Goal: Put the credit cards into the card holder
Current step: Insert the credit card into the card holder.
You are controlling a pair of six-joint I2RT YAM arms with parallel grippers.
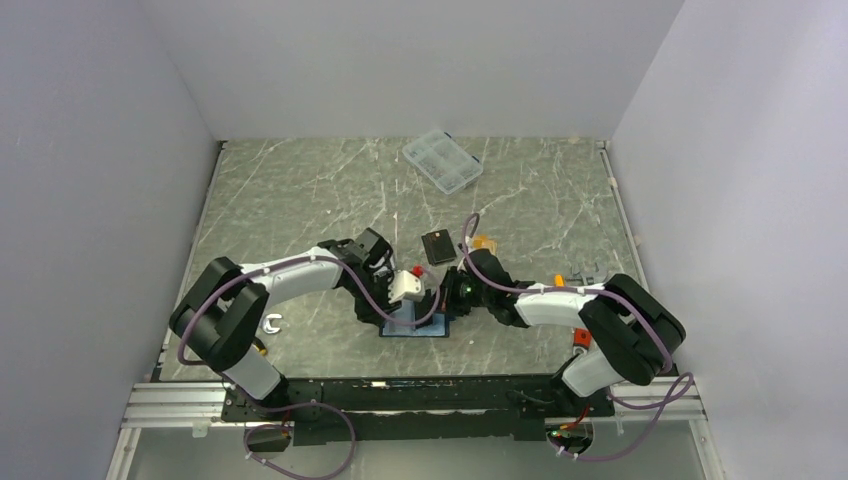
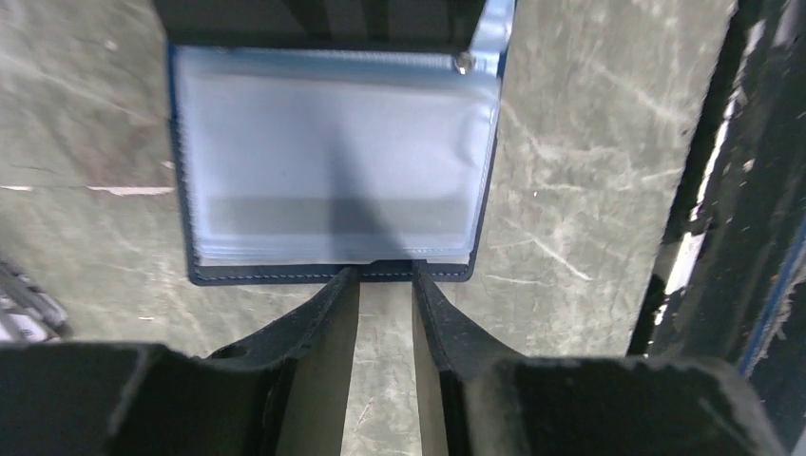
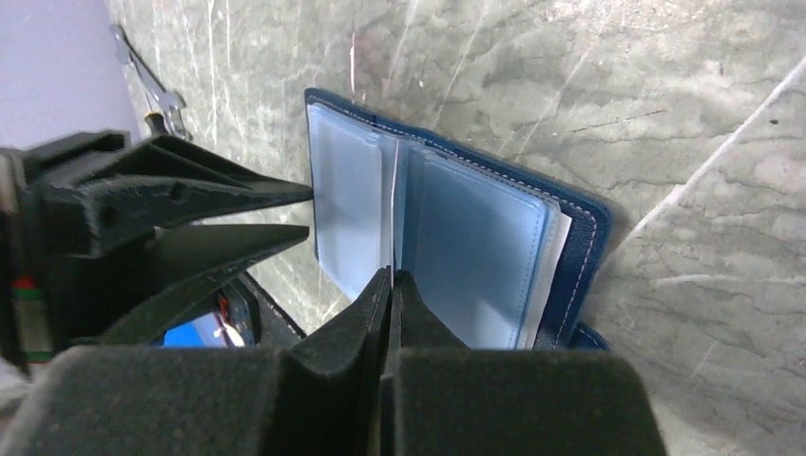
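**A:** Holder, where?
**B:** Card holder [image 1: 425,328] lies open and flat on the marbled table [image 1: 300,200], at the middle of the near side, between the two grippers. Navy cover down, pale blue clear sleeves up.

**A:** Cards?
**B:** Two black cards lie overlapped on the table just beyond the holder, not touching it. An orange piece [image 1: 484,243] sits beside it, half behind the right arm's cable, so I can't tell if it's a card. In the left wrist view a greyish band shows through the top sleeve. Can't tell what it is.

**A:** Left gripper?
**B:** Left gripper [image 2: 380,275] has its jaws a narrow way apart, with bare table showing in the gap. Both tips meet the holder's stitched edge. It grips nothing.

**A:** Right?
**B:** Right gripper [image 3: 390,277] has its fingers pressed together, tips at the split between sleeves mid-holder. A thin pale leaf runs right up to the tips. Pinched or not, can't tell.

**A:** Rest?
**B:** Clear compartment box [image 1: 443,162] at the far side, well apart. Small wrench [image 1: 272,323] by the left arm.
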